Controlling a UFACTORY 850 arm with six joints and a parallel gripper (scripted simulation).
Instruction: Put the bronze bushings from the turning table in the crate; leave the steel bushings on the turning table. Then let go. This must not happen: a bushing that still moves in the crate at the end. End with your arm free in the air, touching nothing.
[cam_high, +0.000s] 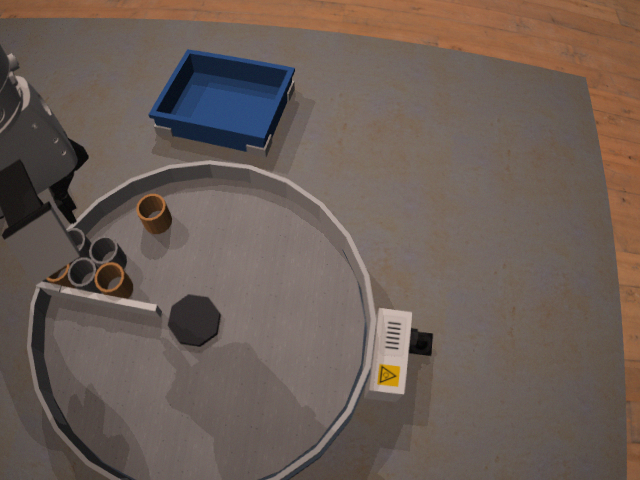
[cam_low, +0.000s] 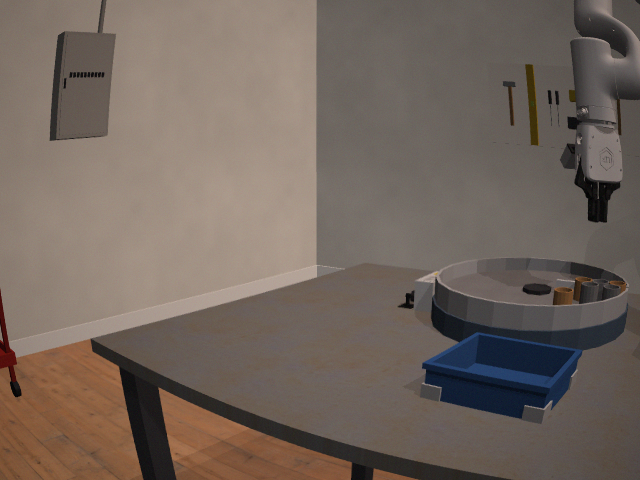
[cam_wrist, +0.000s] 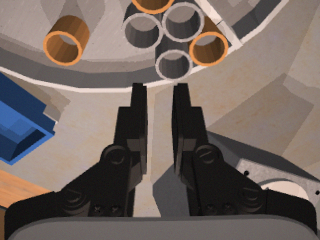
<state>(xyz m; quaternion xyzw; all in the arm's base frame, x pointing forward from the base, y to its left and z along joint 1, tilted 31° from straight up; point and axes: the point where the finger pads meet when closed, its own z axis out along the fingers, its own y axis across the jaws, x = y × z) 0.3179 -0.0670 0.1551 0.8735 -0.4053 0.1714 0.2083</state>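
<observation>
The turning table (cam_high: 206, 330) holds a lone bronze bushing (cam_high: 154, 210) and a tight cluster against a white stop bar (cam_high: 98, 299). In the cluster are a bronze bushing (cam_high: 112, 279), another bronze bushing (cam_high: 56, 275) partly hidden by the arm, and steel bushings (cam_high: 105, 251) (cam_high: 82, 272). My gripper (cam_low: 598, 217) hangs high above the table's rim by the cluster, fingers narrow and empty. The blue crate (cam_high: 224, 100) is empty.
A black hub (cam_high: 194, 319) sits at the turning table's middle. A raised rim (cam_high: 330, 227) rings the table. A white control box (cam_high: 391, 350) stands at its right side. The crate also shows in the wrist view (cam_wrist: 20, 120).
</observation>
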